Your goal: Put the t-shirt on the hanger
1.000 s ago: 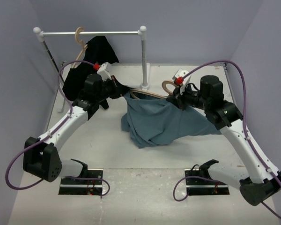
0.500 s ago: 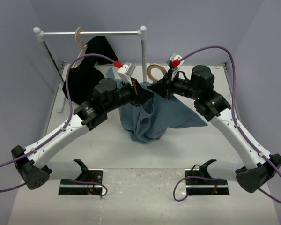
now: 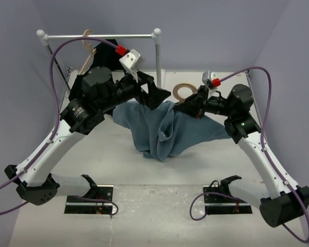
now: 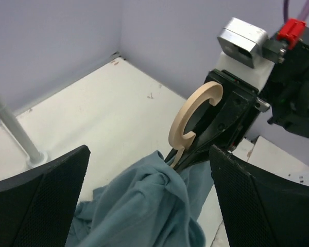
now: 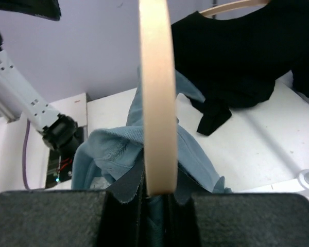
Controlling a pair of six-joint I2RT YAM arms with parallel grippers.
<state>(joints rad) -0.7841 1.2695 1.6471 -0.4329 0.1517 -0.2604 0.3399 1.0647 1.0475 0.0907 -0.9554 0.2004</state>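
The right fingers [image 5: 67, 218] pinch the hanger [image 3: 184, 91] at its neck, hook upward — probably to steady it while the t-shirt [image 3: 165, 128] sags beneath toward 7 o'clock onto the worktop [image 3: 144, 206] — and the left fingers [image 4: 36, 206] stand spread at the cloth's 11 o'clock edge.

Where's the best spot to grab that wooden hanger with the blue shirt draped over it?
Grip the hanger at its bare neck just below the round hook, coming from the right, where the right gripper clamps it. The hook stands clear; the t-shirt hides the arms.
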